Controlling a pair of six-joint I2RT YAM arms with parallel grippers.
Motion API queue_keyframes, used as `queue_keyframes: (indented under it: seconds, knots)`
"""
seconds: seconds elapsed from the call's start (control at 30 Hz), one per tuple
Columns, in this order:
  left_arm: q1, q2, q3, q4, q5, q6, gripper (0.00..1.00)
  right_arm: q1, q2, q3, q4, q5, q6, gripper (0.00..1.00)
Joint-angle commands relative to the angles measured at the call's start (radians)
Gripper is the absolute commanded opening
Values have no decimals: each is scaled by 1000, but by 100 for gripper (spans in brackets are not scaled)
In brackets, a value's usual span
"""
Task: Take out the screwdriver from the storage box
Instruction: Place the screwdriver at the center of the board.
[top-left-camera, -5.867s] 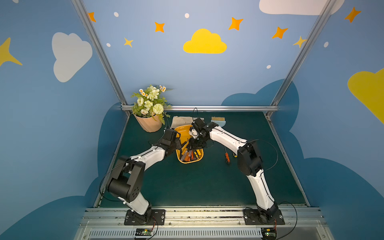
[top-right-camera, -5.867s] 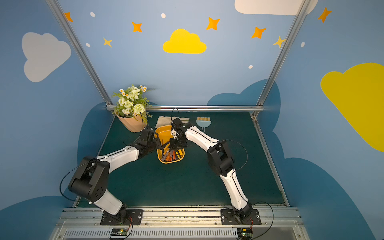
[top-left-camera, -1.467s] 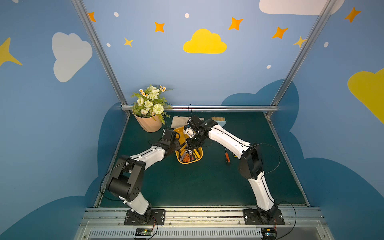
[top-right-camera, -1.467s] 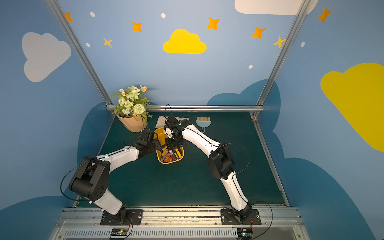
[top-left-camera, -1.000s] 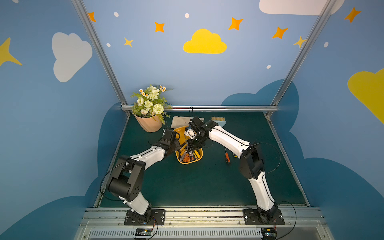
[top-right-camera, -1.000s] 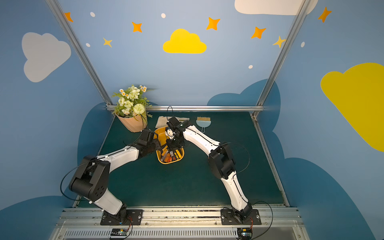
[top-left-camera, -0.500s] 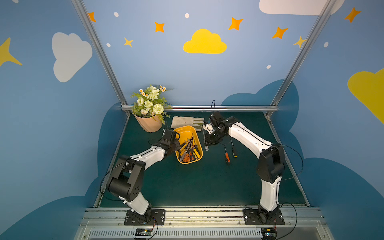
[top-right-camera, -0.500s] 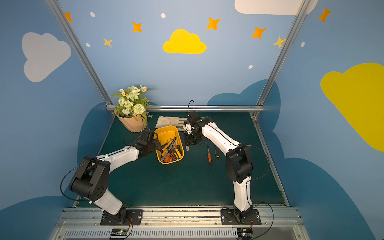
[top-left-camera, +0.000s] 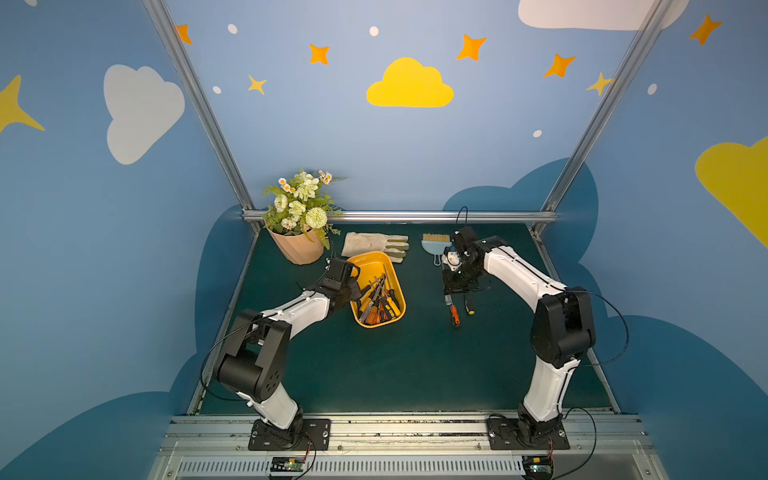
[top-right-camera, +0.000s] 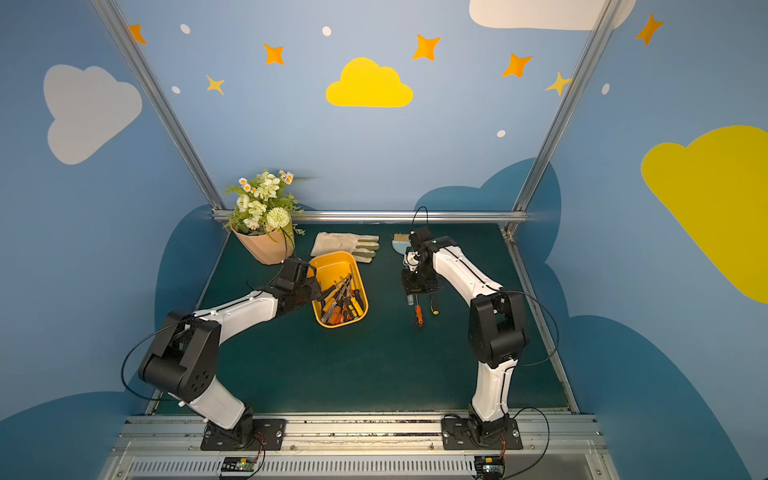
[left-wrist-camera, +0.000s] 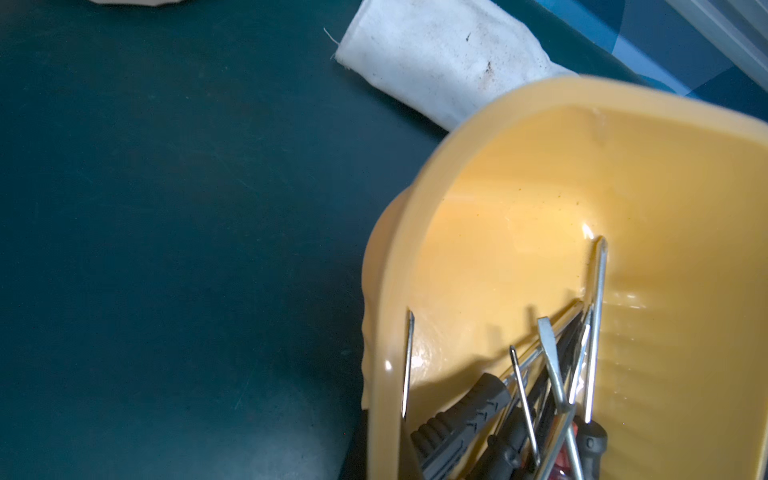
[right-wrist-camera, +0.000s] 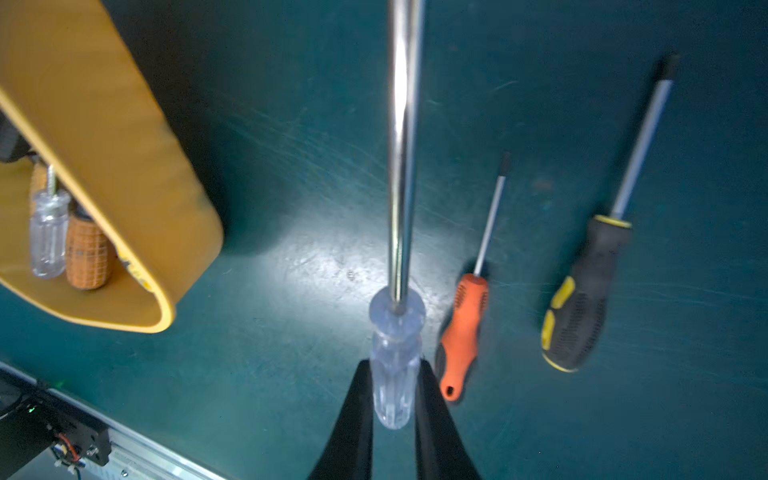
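Gripping the clear handle of the screwdriver (right-wrist-camera: 394, 332), the right fingers (right-wrist-camera: 357, 415) sit narrow, one on each side of it, while its steel shaft rises close past the wrist camera. It is outside the storage box (top-left-camera: 374, 259), low over the green table (top-left-camera: 415, 365), well to the right of the box; whether its handle touches the table cannot be told. Just beside it an orange-handled screwdriver (right-wrist-camera: 461, 332) lies flat on the table, and a black-and-yellow screwdriver (right-wrist-camera: 582, 299) lies near that, on its far side. The yellow-orange box stands on the table with a heap of screwdrivers (top-left-camera: 378, 301) piled at its near end, its far end bare. The left fingers are hidden under the left wrist (top-left-camera: 338, 278) at the box's left rim; they are closed tight, though whether they pinch the rim cannot be told. Behind the box lies a beige glove (top-left-camera: 374, 245), touching its far rim in both top views, with a peach flower pot (top-left-camera: 297, 249) to the left and a small blue brush (top-left-camera: 434, 245) to the right.
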Motion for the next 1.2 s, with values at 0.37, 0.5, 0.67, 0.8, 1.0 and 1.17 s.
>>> queue_keyframes:
  seconds: [0.37, 0.5, 0.67, 0.8, 1.0, 1.17]
  knots:
    - [1, -10, 29, 9, 14, 1, 2, -26, 189, 152, -181, 186, -10, 0]
    - [1, -8, 24, 8, 14, 4, 2, -25, 238, 187, -207, 217, -7, 0]
    - [1, -8, 17, 8, 14, 3, 2, -25, 282, 212, -224, 214, -16, 0]
    - [1, -7, 19, 5, 17, 8, 2, -25, 307, 222, -230, 228, -12, 0]
    - [1, -6, 23, -8, 8, 6, 2, -25, 342, 254, -228, 221, -2, 0]
    - [1, -10, 28, -8, 8, 5, 3, -25, 368, 267, -231, 227, 10, 0]
